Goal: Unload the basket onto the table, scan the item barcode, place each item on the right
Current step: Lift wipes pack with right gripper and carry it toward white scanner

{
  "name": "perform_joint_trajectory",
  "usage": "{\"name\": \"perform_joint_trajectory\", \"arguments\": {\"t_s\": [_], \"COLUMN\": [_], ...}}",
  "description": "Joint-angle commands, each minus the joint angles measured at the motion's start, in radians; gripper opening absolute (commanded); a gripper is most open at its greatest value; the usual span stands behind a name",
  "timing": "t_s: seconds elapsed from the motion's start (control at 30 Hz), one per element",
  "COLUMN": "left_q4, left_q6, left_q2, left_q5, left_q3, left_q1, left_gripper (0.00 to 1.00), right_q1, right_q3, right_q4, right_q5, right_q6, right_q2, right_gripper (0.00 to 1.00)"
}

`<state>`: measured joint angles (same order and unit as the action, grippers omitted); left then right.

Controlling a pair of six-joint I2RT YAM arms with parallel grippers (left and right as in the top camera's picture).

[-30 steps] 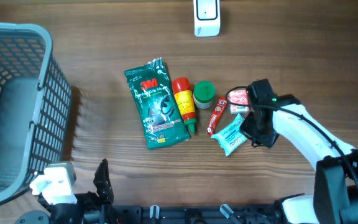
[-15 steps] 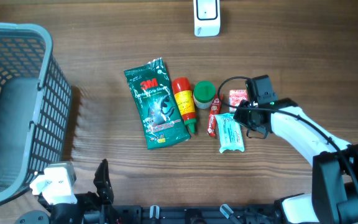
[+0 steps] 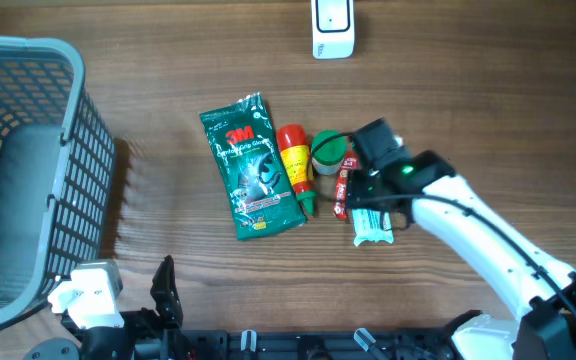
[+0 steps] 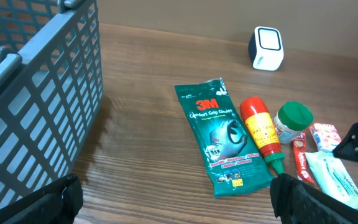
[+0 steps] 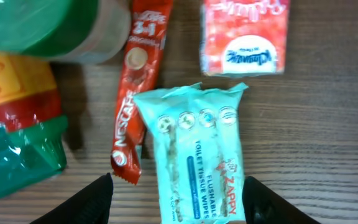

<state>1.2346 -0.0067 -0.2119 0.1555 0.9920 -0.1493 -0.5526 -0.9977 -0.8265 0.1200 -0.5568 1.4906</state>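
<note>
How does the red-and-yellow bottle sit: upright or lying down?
Lying down: the bottle lies full-length on the table beside the green packet.

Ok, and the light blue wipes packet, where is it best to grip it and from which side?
Probably across its narrow width near the middle, from straight above. The wipes packet lies flat, long and narrow, so its long edges suit a pinch. One long edge sits against the red sachet, leaving that finger little room. The open right gripper hangs over it.
</note>
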Motion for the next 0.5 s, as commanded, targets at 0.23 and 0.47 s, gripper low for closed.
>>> {"name": "perform_joint_trajectory", "arguments": {"t_s": [0.23, 0.47], "left_q4": [-0.003, -0.003], "left_q6": [-0.013, -0.013], "left_q2": [0.008, 0.008], "left_q5": [0.012, 0.012], "left_q3": [0.001, 0.001], "left_q1": [-0.005, -0.005], "left_gripper": [1.00, 1.00], "right_q1": [-0.144, -0.144], "right_q3": [-0.008, -0.008], "right_q4": [0.003, 0.007], "right_q5": [0.247, 0.254], "right_q6": [-0.072, -0.074], "right_q2": [0.217, 0.340], "right_gripper": [0.55, 0.53]}}
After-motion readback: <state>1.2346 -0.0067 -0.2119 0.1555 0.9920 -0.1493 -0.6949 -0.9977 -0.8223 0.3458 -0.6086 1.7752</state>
